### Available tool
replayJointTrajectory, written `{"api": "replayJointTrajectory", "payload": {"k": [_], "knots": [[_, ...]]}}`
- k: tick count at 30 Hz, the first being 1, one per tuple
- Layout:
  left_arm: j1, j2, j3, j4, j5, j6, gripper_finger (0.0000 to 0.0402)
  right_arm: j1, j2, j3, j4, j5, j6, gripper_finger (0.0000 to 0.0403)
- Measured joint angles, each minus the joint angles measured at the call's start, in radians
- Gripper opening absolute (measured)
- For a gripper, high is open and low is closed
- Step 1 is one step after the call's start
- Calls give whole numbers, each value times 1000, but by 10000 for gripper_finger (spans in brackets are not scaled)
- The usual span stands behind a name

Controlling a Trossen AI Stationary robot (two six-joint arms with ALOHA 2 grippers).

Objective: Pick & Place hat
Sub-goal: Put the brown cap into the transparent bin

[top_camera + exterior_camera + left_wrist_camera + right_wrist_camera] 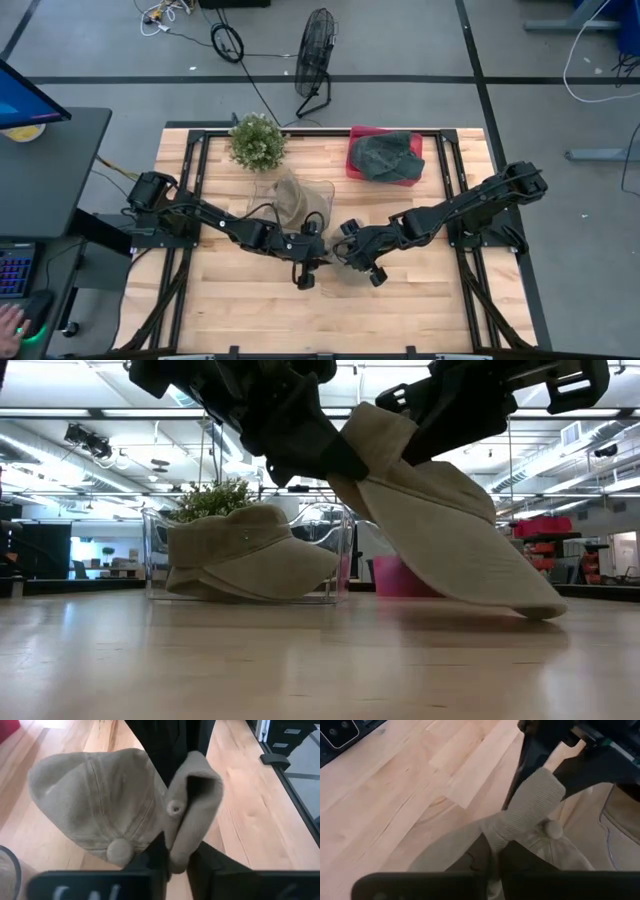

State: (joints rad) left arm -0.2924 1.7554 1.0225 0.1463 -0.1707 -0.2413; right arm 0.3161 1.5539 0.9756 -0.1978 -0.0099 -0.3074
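Both grippers, left gripper (175, 865) and right gripper (492, 855), pinch the tan cap (450, 530), its brim touching the surface (300, 660) beside the clear bin (160, 560). Opposing pulls could tear it free.

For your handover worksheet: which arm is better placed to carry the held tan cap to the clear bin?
Probably left: both the left gripper and the right gripper pinch the cap, but the bin lies on the left arm's side.
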Motion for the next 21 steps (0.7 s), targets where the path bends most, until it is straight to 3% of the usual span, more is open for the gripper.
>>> {"api": "replayJointTrajectory", "payload": {"k": [4,12,21], "knots": [[1,0,0,10,0,1,15,1,0,0,0,9,14,33],[0,-39,-2,5,-24,-16,18,8,-31,0,-33,136,65,68],[-7,-230,-1,-110,-169,43,18,94,-265,0,-215,166,288,128]]}}
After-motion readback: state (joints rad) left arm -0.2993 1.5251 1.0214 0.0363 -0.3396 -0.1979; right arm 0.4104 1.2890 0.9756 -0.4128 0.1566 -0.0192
